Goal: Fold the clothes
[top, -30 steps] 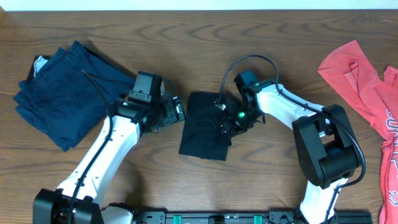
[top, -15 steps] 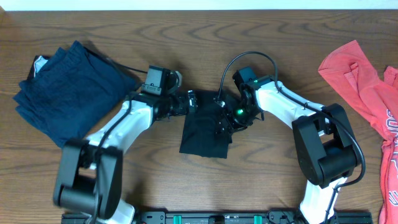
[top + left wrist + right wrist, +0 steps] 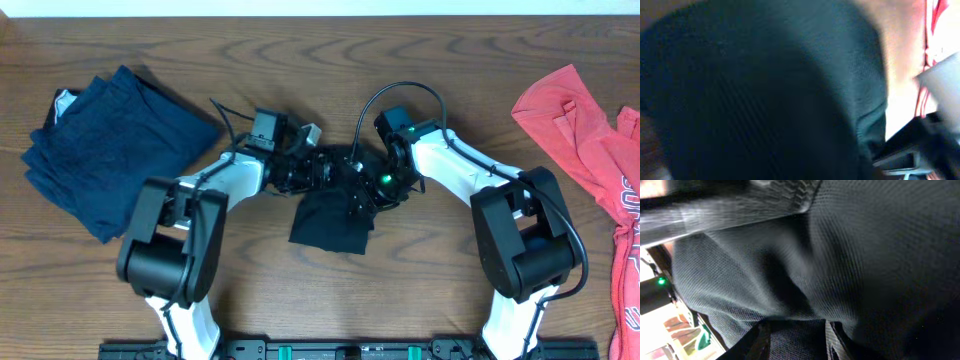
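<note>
Up close, both wrist views show mostly the black shirt's (image 3: 865, 255) weave. The overhead shows the rest: it lies folded mid-surface (image 3: 300, 50), long axis toward the robot. The left hand (image 3: 322, 170) and right hand (image 3: 360, 203) meet at its far end, their grips impossible to tell. Navy clothes (image 3: 100, 150) lie far left, red clothes (image 3: 585, 140) far right.

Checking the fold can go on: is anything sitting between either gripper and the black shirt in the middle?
Nothing visible. The left gripper and right gripper are both at the black shirt, whose fabric fills most of both wrist views. The navy garment and red garment lie well off to the sides.
</note>
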